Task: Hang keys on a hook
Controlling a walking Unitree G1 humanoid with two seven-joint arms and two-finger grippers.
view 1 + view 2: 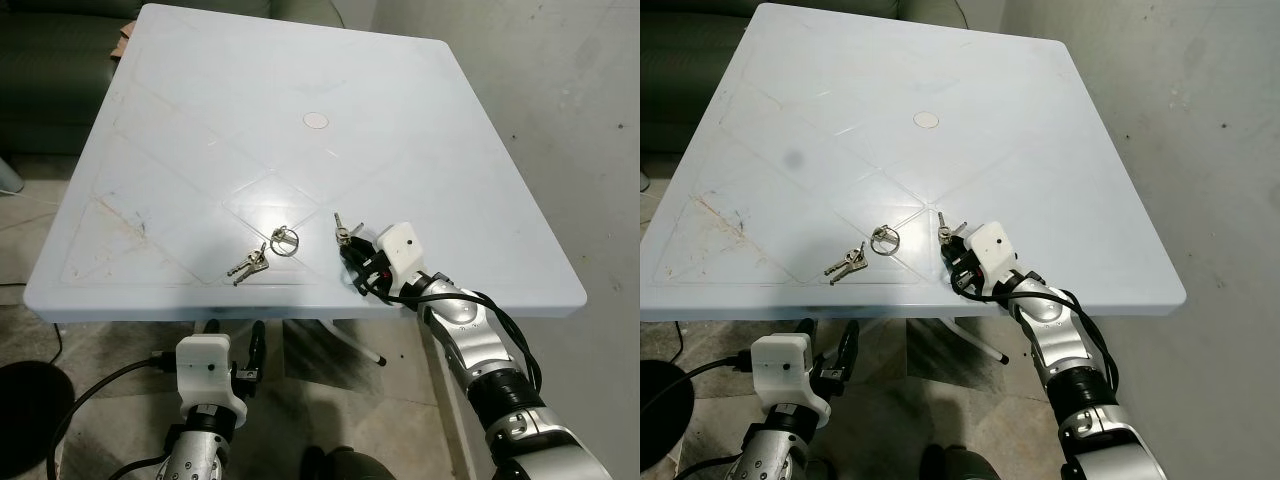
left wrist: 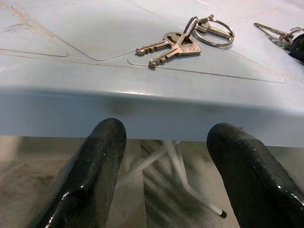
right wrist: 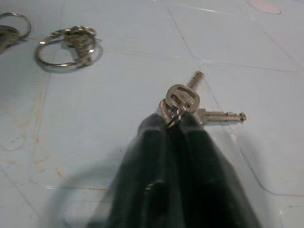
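Observation:
Three bunches of keys lie near the front edge of a pale blue plastic table (image 1: 300, 80). My right gripper (image 1: 350, 250) rests on the tabletop, shut on the ring of the right bunch of keys (image 3: 183, 99), whose blades stick out past the fingertips. A key ring with one small key (image 1: 284, 239) lies to its left. Further left sits a bunch with two keys (image 1: 250, 264), also close in the left wrist view as the same keys (image 2: 173, 45). My left gripper (image 1: 255, 350) hangs open below the table's front edge.
The table's white legs (image 1: 345, 335) stand under the top, on a tiled floor. A dark sofa (image 1: 50, 60) is behind the table at the left, and a grey concrete wall (image 1: 570, 100) runs along the right. A black cable (image 1: 60, 420) trails from my left arm.

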